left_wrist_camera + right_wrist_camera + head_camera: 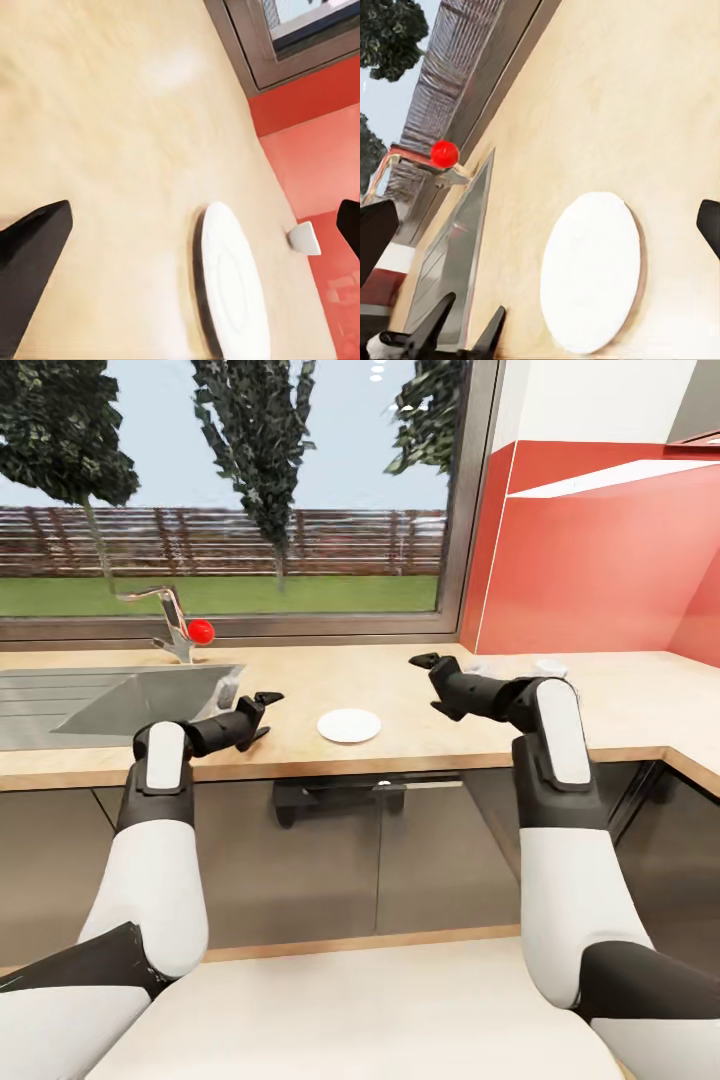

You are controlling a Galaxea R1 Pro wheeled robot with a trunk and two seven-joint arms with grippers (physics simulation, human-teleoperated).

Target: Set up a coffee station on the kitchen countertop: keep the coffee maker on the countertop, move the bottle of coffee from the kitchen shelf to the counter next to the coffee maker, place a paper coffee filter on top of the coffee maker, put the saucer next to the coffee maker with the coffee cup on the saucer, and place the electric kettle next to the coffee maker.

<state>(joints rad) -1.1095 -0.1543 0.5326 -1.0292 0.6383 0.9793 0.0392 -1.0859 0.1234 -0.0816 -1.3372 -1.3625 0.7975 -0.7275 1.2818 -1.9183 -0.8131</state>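
- The countertop (450, 705) runs the whole width of the head view as a light-wood slab above grey glossy cabinet fronts (330, 860); it turns a corner at the right, below a red wall panel (600, 560); a wide window (230, 490) with trees and a fence beyond sits behind it.
- A steel sink (110, 700) is sunk into the slab at the left; a tap (165, 615) with a red ball knob (201, 630) stands at its back edge.
- The left gripper (262, 715) hovers over the counter just right of the sink, its fingers apart and holding nothing; in the left wrist view its dark fingertips (30, 262) frame the wood at either edge.
- The right gripper (432, 682) hovers over the counter to the right of the saucer, its fingers spread and empty.
- The saucer (349, 725) lies flat on the countertop near the front edge, between the two grippers and touched by neither; bare on top; it also shows in the left wrist view (236, 289) and the right wrist view (589, 270).
- A small white object (304, 238) sits on the wood beyond the saucer near the red wall; too small to identify with certainty.
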